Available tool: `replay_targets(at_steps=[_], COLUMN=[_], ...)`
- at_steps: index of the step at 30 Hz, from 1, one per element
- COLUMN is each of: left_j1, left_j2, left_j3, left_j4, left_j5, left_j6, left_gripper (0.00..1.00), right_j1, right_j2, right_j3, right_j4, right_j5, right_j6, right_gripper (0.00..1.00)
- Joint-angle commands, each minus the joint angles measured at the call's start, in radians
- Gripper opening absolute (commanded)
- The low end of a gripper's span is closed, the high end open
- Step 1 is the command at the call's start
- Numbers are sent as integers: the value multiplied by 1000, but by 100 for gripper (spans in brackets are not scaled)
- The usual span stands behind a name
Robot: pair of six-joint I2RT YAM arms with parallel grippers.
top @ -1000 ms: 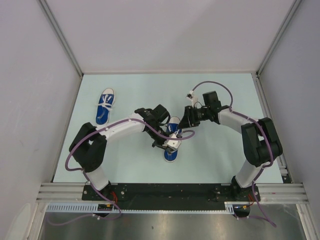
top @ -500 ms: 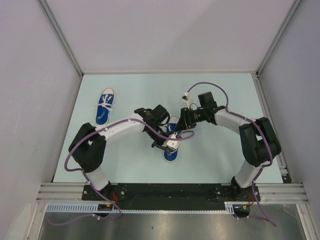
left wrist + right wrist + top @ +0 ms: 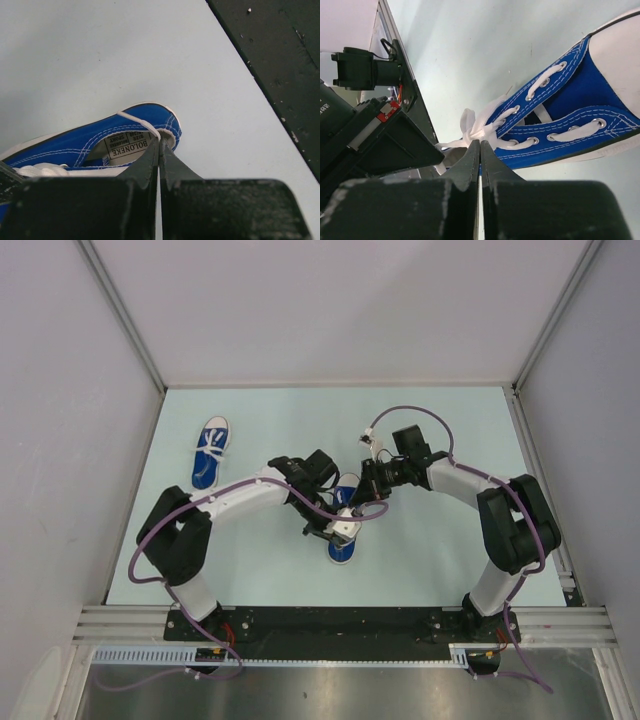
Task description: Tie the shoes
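Right gripper (image 3: 480,144) closed tight at the lace crossing — left gripper (image 3: 159,142) closed at the heel.

Your near sneaker (image 3: 580,95) lies mid-worktop (image 3: 430,550) between both arms. The left jaws appear to nip a white lace (image 3: 137,122) strand stretched over the heel collar, likely to keep it taut while the right works the tangle above the top eyelets — whether the right has a strand, you can't tell. Inside the shoe: only the labelled insole (image 3: 129,146). The other sneaker (image 3: 211,452) sits well apart, far left.
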Motion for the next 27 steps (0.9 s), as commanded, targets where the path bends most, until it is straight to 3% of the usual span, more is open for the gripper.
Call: replay_targets(at_steps=[1,4,8,11,13,19,27], left_j1=[54,173,302,316,309,241,174], left_j2=[-94,-193,-362,-404,-373,-309,-191], left_j3=[-49,-118,-285,-364,-381,-391,-349], left_j4=[47,153,476,532,540,633,649], left_j5=[111,224,201,55,9,-97,-135], left_j6=[-88,-304,-698,-725,-730,-770,-820], left_gripper=[8,33,47,54,61,68,70], right_j1=[-3,-8,-8,-9,-11,-8,-8], right_j2=[-36,-40,-40,-43,-45,-52,-49], right_j3=[34,34,34,34,34,34,34], right_j4=[-18,-30,-31,-24,-21,-21,-15], right_j5=[16,16,16,19,22,39,42], right_j6=[-17,-23,-26,-22,-17,-11,-10], right_gripper=[0,0,0,0,0,0,0])
